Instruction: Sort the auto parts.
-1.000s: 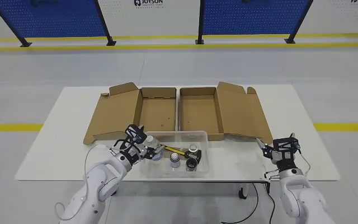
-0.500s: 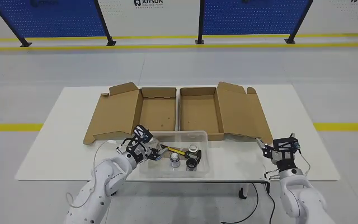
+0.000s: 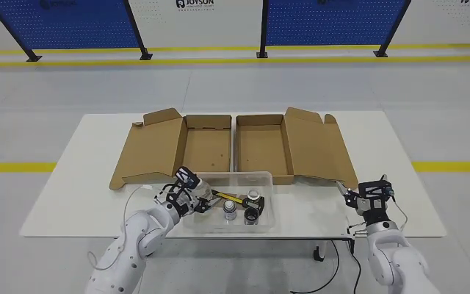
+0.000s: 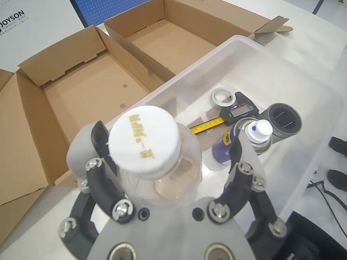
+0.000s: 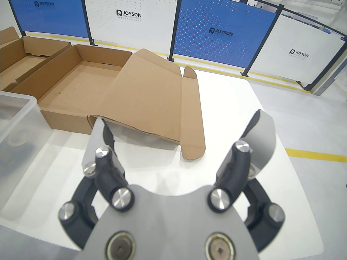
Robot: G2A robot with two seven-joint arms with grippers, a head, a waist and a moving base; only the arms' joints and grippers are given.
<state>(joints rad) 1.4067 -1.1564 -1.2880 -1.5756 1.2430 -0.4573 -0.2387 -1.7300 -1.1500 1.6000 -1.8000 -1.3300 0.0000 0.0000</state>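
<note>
A white table (image 3: 88, 154) stands on grey floor (image 3: 235, 88). Pegboard panels (image 3: 73, 22) stand at its 12 o'clock; yellow floor stripes (image 3: 440, 166) run off at 3 and 9 o'clock.

A white table (image 3: 88, 147) fills the middle of the frame, with two open cardboard boxes (image 3: 207, 151) side by side at its centre. Below them sits a clear plastic bin (image 3: 269, 198) holding a yellow caliper (image 3: 222, 195), a spray can (image 3: 230, 210) and a black cylinder (image 3: 252, 214). At the bin's left end the left gripper (image 3: 194, 200) is open around a bottle (image 3: 200, 203). The right gripper (image 3: 365, 195) hangs well apart, at the lower right.
</note>
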